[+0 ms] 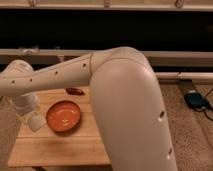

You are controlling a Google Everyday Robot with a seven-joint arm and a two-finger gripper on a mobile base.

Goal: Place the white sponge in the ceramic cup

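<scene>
**Sponge in grip at table's left edge; cup hidden behind the arm**

The arm (pixel 125 100) fills most of my view. Its big pale elbow covers the whole right side of the wooden table (pixel 60 147), and the forearm runs out leftward over the back edge.

The ceramic cup does not show anywhere. All of the table I can see is the left and front part, so I judge the cup stands somewhere under the elbow's cover, to the right of the working end. The carry would therefore run rightward, across or around the orange bowl (pixel 63 116), which sits just to the right of the gripper on the bare wood.

The gripper (pixel 31 116) hangs at the table's left edge, pointing down with its fingers closed.

The white sponge (pixel 36 123) is at its tip, a small pale squarish pad that looks pinched between the fingers. I cannot tell whether its underside is touching the wood. It shows no clear long axis, so its orientation should matter little at the drop. It looks soft and is much smaller than the bowl beside it.

A small dark red item (pixel 75 91) lies behind the bowl, apart from it and near the forearm.

Note to self: I should confirm the cup's position before releasing, since I cannot see it now.
</scene>
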